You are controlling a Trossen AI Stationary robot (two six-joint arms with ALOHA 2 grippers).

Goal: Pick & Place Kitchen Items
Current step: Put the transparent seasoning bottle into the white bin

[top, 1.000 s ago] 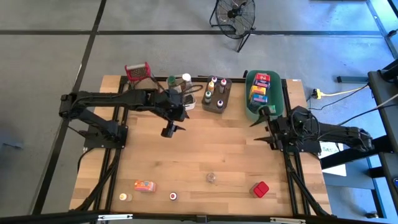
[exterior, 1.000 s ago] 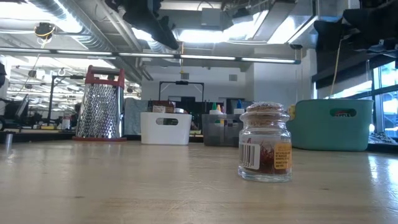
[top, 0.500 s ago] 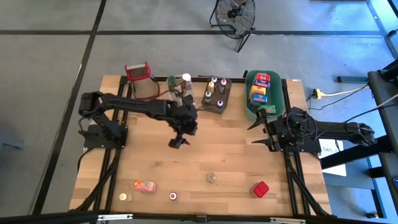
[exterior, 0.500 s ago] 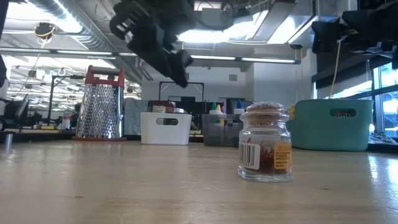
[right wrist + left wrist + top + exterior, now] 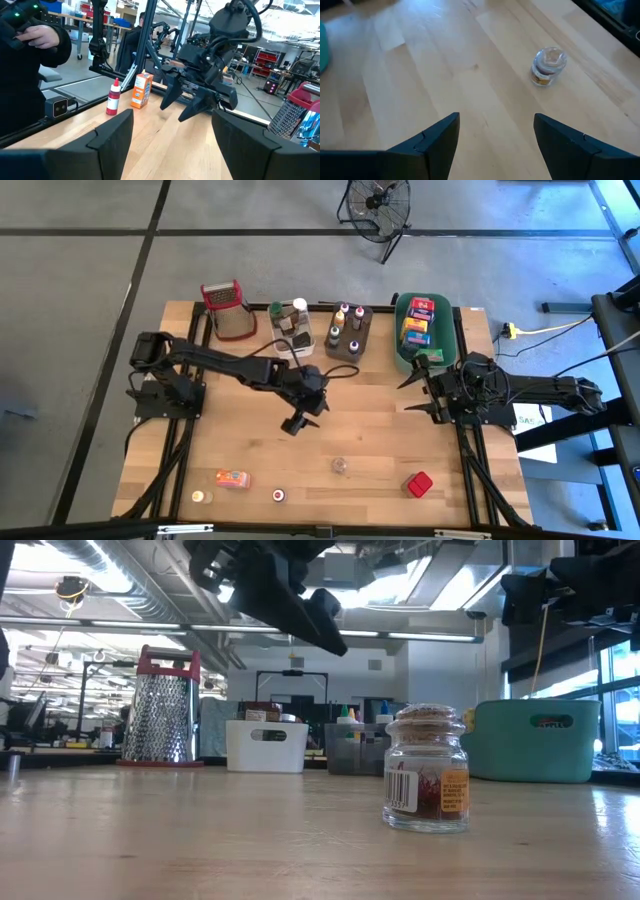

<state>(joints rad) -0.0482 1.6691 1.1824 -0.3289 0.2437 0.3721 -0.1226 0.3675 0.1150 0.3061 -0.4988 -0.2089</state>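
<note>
Now L arm stretched over table mid, left pincer (image 5: 294, 422) wide, empty, short of glass jar (image 5: 341, 466), R pincer (image 5: 419, 390) wide.

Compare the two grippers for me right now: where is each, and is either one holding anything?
The left gripper reaches out over mid-table, pointing toward the small glass jar; the right gripper sits back at the table's right edge beside the green tub. The jar lies ahead of the left one; no loose item lies near the right one. Both are open and empty.
</note>
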